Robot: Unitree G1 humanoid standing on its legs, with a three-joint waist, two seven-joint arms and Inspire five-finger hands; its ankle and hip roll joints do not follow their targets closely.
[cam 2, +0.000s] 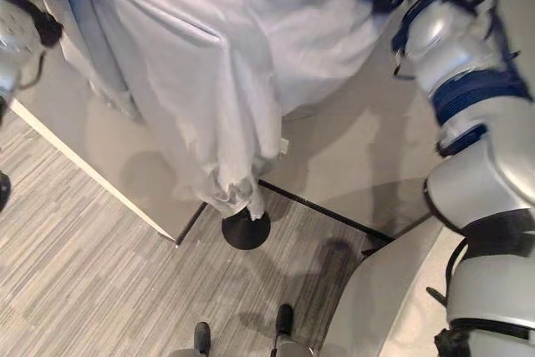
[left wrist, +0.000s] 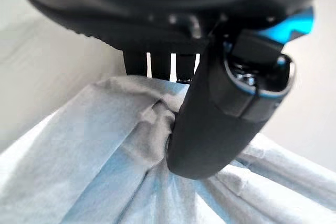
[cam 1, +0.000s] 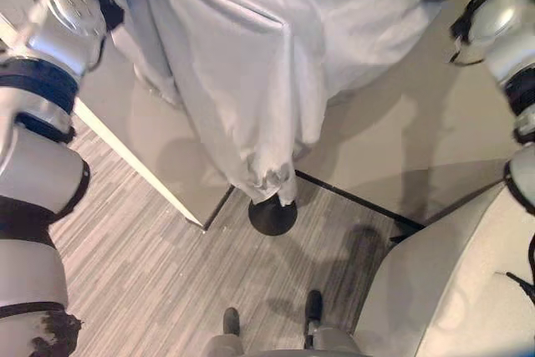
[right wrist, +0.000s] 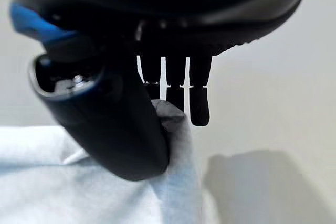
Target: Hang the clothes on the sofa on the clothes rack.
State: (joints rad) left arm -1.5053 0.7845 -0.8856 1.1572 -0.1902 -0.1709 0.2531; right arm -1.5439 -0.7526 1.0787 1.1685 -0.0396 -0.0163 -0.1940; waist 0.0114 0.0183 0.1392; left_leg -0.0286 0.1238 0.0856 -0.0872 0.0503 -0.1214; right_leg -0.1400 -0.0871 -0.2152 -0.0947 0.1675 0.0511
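Up close, left robot hand (left wrist: 210,124) and right robot hand (right wrist: 121,129) both pinching garment (cam 1: 251,64)

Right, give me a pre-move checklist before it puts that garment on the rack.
1. Left hand pinching the pale garment: ok.
2. Right hand pinching its other corner: ok.
3. Garment lifted off the floor: ok, hem hangs just above the black round base.
4. Garment spread between both hands: ok.
5. Rack's top bar or hook located: cannot tell.
6. Hem free of the base's pole: cannot tell.
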